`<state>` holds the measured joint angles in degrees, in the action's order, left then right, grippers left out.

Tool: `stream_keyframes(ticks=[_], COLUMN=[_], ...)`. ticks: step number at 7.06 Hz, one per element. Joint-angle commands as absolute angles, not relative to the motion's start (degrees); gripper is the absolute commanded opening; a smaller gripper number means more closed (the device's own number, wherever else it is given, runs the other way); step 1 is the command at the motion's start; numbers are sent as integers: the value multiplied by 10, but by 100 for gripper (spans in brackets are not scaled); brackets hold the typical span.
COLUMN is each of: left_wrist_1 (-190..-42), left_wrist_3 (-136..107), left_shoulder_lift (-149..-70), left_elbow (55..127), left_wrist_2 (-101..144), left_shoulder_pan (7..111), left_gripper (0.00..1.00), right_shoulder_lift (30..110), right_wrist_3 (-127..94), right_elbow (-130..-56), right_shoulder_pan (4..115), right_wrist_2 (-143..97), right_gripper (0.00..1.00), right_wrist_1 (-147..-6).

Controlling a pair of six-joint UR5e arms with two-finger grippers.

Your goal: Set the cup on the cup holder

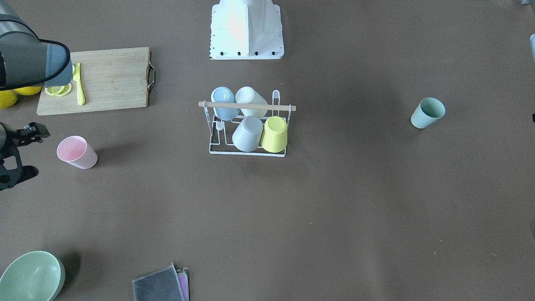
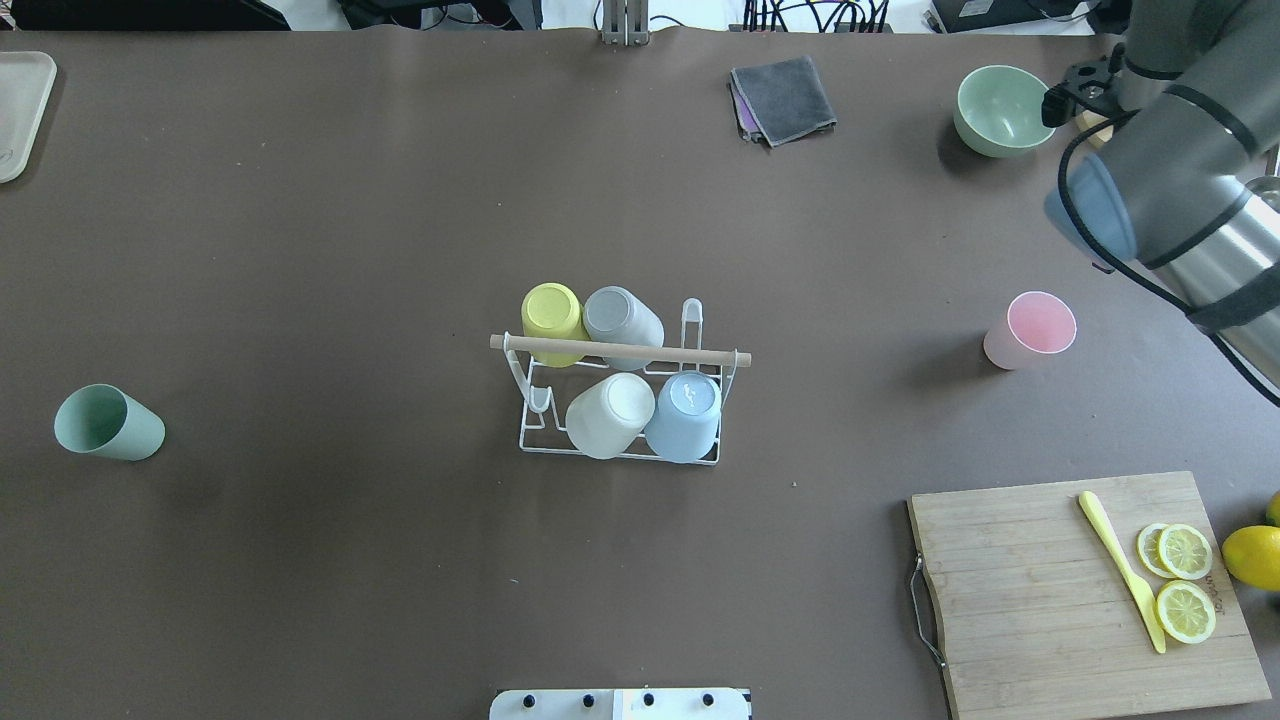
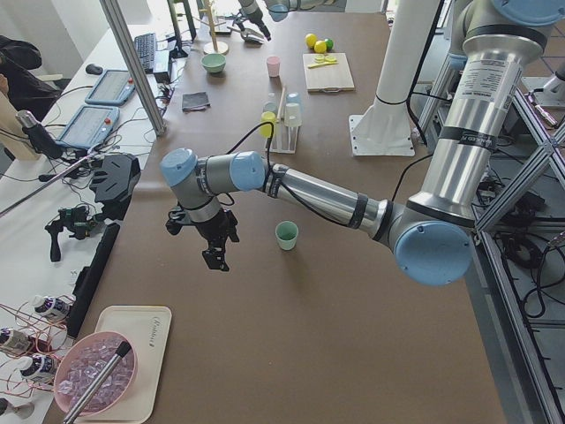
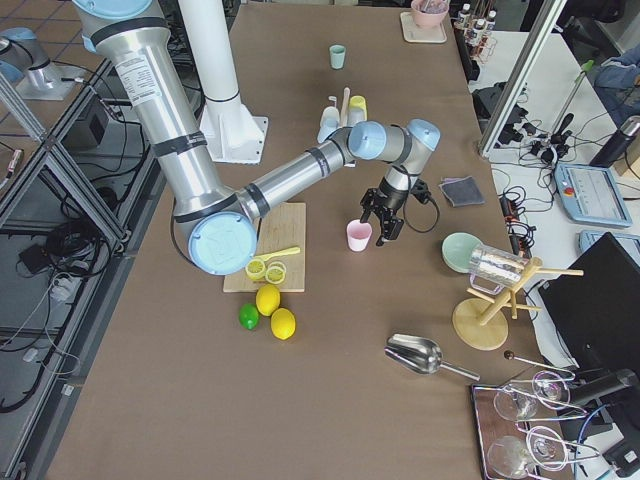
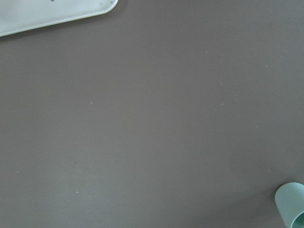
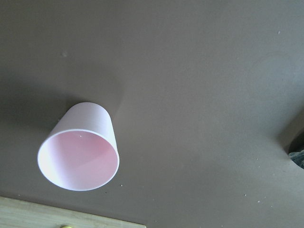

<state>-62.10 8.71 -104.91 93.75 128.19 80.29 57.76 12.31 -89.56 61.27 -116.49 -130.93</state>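
The white wire cup holder (image 1: pixel 250 106) with a wooden rod stands mid-table, also in the overhead view (image 2: pixel 620 350). It holds upside-down blue, white, grey and yellow cups. A pink cup (image 1: pixel 77 152) stands upright on the table, also in the overhead (image 2: pixel 1030 330) and right wrist views (image 6: pixel 80 152). My right gripper (image 1: pixel 31 150) is open and empty, just beside the pink cup. A pale green cup (image 2: pixel 108 423) stands on the other side, also in the front view (image 1: pixel 427 113). My left gripper (image 3: pixel 214 256) hovers near it; it is open.
A wooden cutting board (image 2: pixel 1040 600) carries lemon slices and a yellow knife (image 2: pixel 1120 570), with whole lemons beside it. A green bowl (image 2: pixel 1000 108) and a folded grey cloth (image 2: pixel 785 98) lie at the far edge. A white tray (image 2: pixel 20 110) sits at the far left corner.
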Motion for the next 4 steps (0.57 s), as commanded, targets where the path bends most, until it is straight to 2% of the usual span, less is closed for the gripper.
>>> stream_keyframes(ticks=[1, 2, 4], left_wrist_1=[-620, -620, -620], left_wrist_3=[87, 86, 74], left_shoulder_lift=[-1049, -1051, -1077], left_elbow=[933, 927, 902], left_wrist_2=[1285, 1289, 1289], left_shoulder_pan=[759, 738, 705], left_gripper=[98, 98, 98], right_shoulder_lift=[473, 449, 434], right_wrist_3=[165, 173, 201], right_elbow=[-763, -723, -701], right_shoulder_pan=[582, 554, 515], right_wrist_2=[-1132, -1111, -1083], right_gripper=[100, 100, 100], right_wrist_1=[-1339, -1339, -1338])
